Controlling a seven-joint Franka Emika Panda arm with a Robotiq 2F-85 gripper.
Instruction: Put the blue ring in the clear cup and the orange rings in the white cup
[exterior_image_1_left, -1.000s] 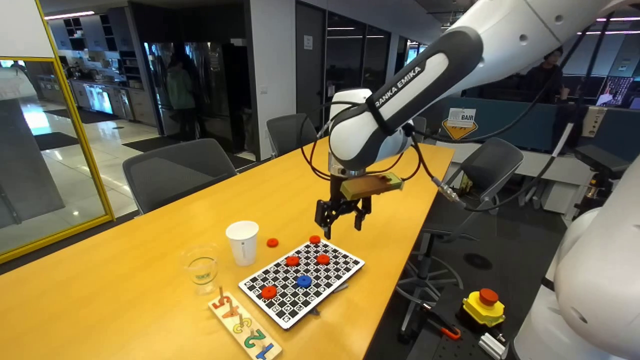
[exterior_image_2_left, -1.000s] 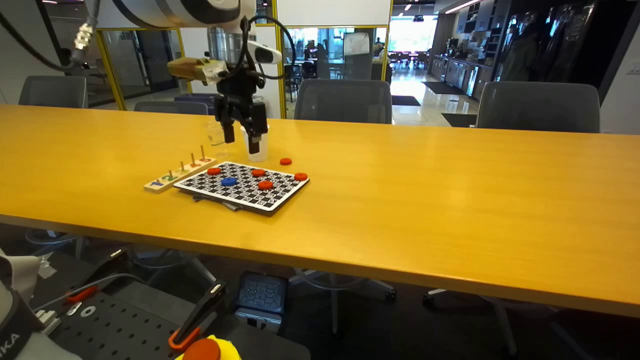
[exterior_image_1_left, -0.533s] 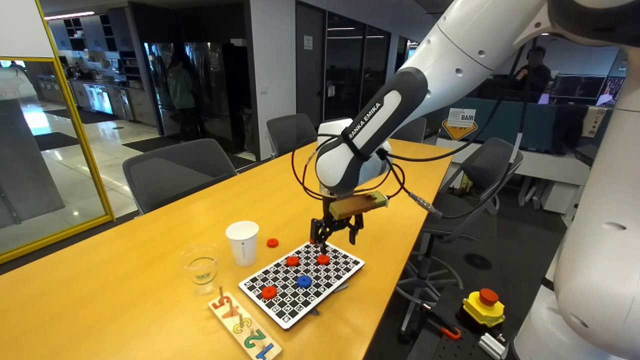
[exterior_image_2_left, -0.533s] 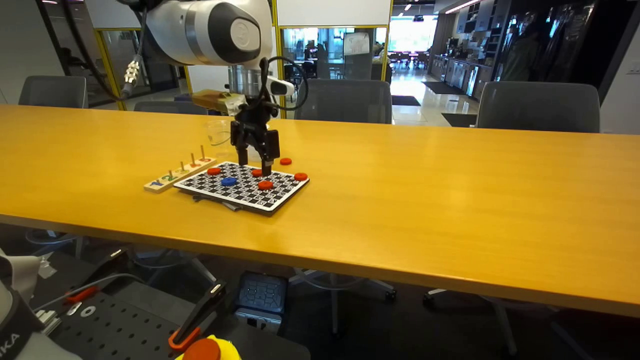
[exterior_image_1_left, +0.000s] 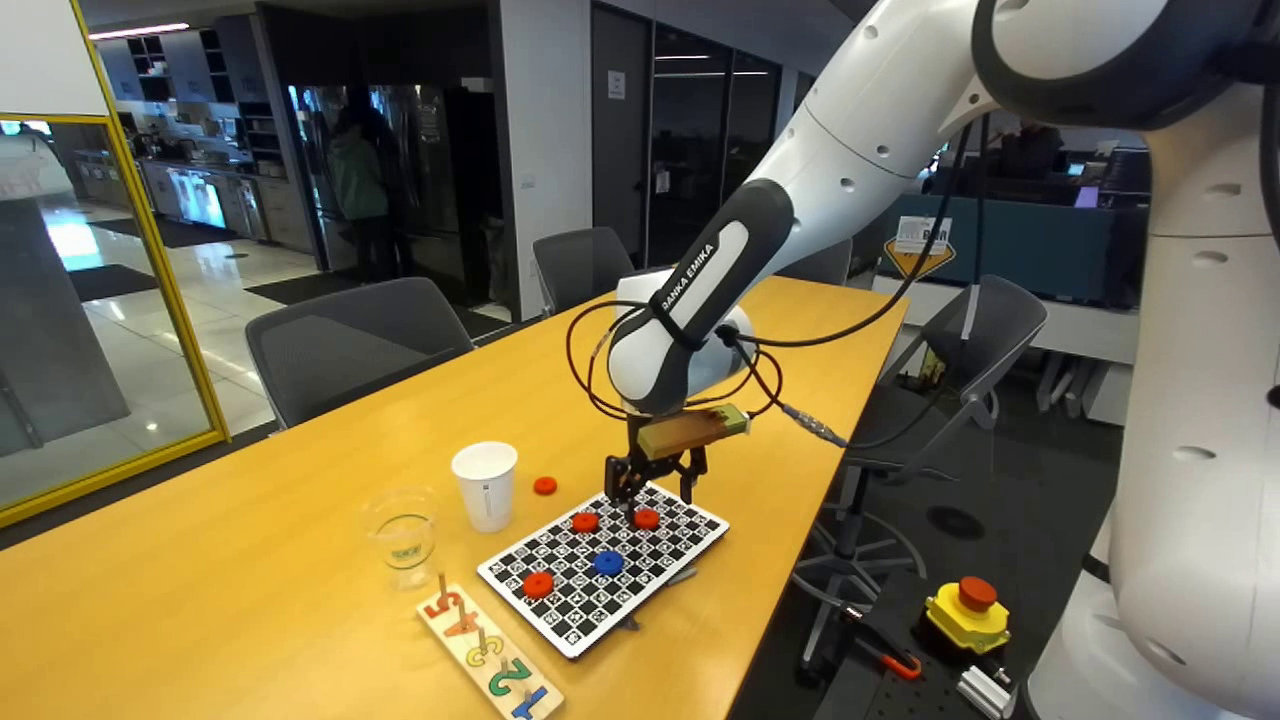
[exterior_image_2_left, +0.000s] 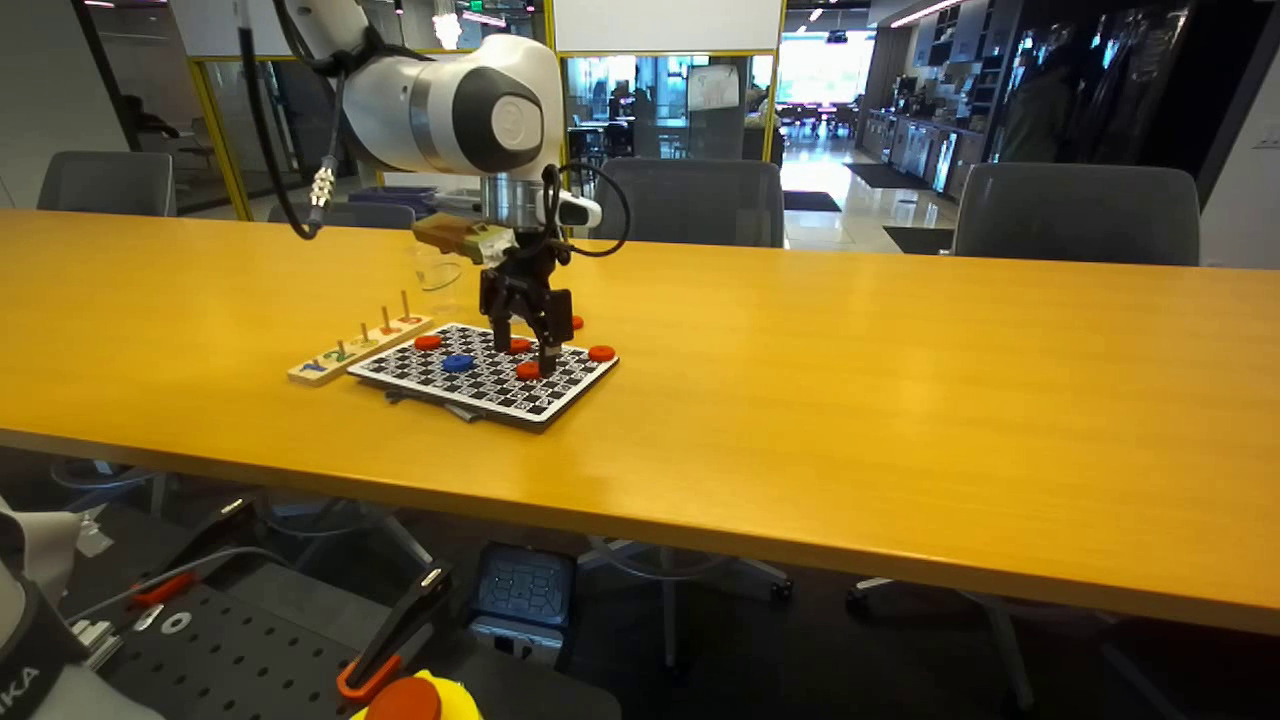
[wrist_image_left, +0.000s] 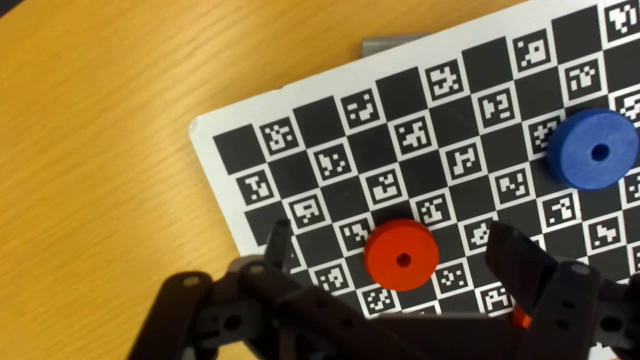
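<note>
Standing at left in an exterior view, the transparent cup (exterior_image_1_left: 405, 548) and tapered white cup (exterior_image_1_left: 487, 492) have mouths upward, presumably for receiving. Smooth, pierced orange rings (exterior_image_1_left: 585, 522), all but one, lie on the checkerboard (exterior_image_1_left: 583, 615) with the blue ring (exterior_image_1_left: 608, 563); the spread, empty pincer (exterior_image_1_left: 658, 511) straddles one orange ring (exterior_image_1_left: 648, 519), apparently for grasping.

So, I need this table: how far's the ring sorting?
Done: no ring visible in the clear cup; the white cup hides its bottom. In hand: the open end effector brackets an orange ring, ungripped. Left: five orange rings and the blue ring, outside the cups.
</note>
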